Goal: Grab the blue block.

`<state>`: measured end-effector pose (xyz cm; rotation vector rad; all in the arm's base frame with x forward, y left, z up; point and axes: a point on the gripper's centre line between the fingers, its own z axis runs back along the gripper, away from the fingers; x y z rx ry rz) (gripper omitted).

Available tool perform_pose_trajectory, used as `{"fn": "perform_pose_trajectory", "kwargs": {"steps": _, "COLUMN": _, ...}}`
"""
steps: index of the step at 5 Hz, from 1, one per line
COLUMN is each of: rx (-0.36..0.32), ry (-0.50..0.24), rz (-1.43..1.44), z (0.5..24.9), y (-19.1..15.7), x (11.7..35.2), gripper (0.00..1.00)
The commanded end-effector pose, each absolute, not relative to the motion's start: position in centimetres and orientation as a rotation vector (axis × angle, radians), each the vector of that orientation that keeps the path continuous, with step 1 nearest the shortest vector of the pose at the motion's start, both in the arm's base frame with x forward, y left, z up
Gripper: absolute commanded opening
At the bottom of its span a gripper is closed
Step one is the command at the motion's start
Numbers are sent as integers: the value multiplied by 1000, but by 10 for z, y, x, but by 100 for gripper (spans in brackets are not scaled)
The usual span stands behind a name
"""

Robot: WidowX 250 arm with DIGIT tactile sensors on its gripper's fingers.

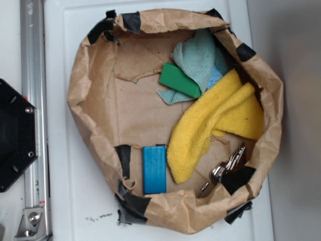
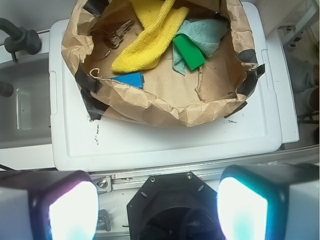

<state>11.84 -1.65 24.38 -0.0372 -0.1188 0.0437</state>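
Exterior view: the small bright blue rectangular block [image 1: 154,169] lies flat on the floor of a crumpled brown paper bag [image 1: 95,105], against its near wall, just beside a yellow terry cloth [image 1: 215,123]. A green wedge-shaped block [image 1: 179,80] rests on a pale teal cloth [image 1: 200,55], well apart; metal keys [image 1: 228,165] lie past the yellow cloth.

Wrist view: the hand [image 2: 157,210] hangs spread and empty, well short of the bag on the white worktop [image 2: 165,140]. The approach has yet to begin; next it must clear the bag's rim and descend over the half-hidden block

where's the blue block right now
In the exterior view the blue block lies flat on the paper bag's floor near its bottom rim, just left of the yellow cloth, beside black tape.
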Motion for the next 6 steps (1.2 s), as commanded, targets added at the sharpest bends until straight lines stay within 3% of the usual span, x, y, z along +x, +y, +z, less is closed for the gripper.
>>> {"fn": "perform_pose_trajectory", "kwargs": {"steps": 1, "rx": -37, "ry": -119, "rz": 44, "z": 244, "y": -16, "x": 118, "gripper": 100}}
{"fn": "perform_pose_trajectory", "kwargs": {"steps": 2, "rx": -13, "ry": -145, "rz": 251, "z": 228, "y": -26, "x": 168, "gripper": 100}}
{"fn": "perform_pose_trajectory", "kwargs": {"steps": 3, "rx": 3, "ry": -123, "rz": 409, "z": 211, "y": -22, "x": 212, "gripper": 100}}
{"fn": "perform_pose_trajectory", "kwargs": {"steps": 4, "rx": 24, "ry": -36, "rz": 616, "z": 176, "y": -14, "x": 231, "gripper": 100}}
{"fn": "perform_pose_trajectory", "kwargs": {"steps": 5, "rx": -69, "ry": -52, "rz": 676, "z": 131, "y": -8, "x": 244, "gripper": 100}}
{"fn": "perform_pose_trajectory", "kwargs": {"steps": 6, "rx": -127, "ry": -113, "rz": 761, "z": 95, "y": -21, "x": 245, "gripper": 100}}
